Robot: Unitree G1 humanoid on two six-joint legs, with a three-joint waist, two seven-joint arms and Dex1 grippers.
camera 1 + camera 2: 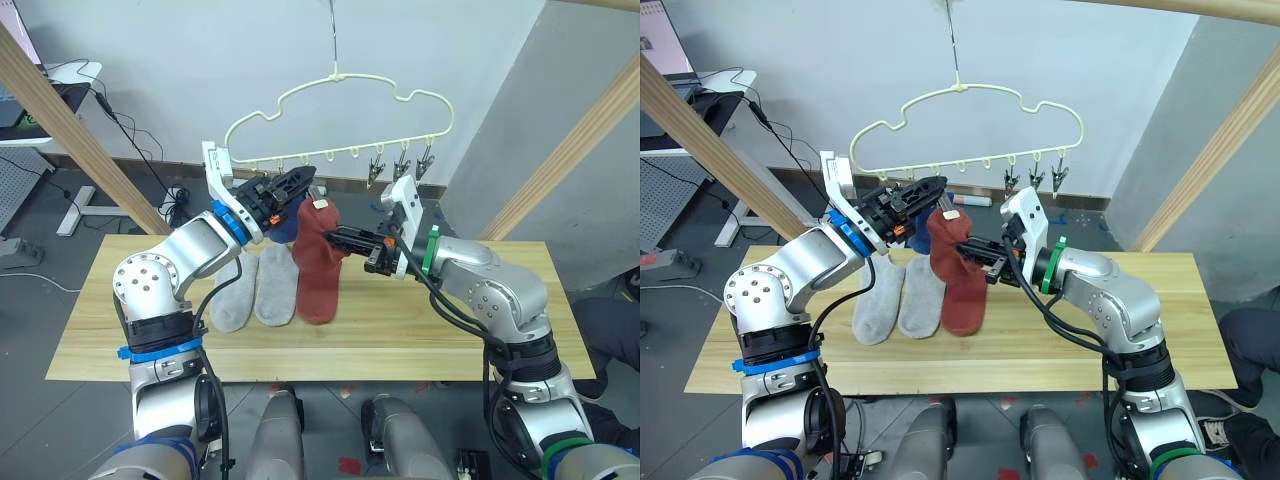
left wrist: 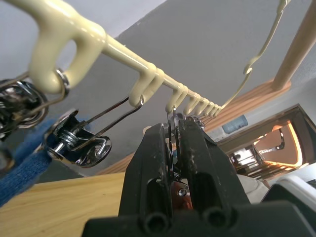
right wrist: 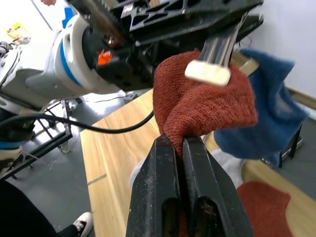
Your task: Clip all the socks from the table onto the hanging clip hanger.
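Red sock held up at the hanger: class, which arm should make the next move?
Probably the left. The left gripper squeezes a clip over the red sock; easing off would close it. The right gripper holds the sock.

Both arms were raised and bent inward, the grippers nearly meeting at mid-height. The left gripper (image 1: 303,181) pointed toward the right side, its black fingers squeezing a metal clip (image 2: 171,129) — a small gap between them. The right gripper (image 1: 338,238) reached leftward, level, fingers closed on the red sock (image 1: 318,262) just below the left one.
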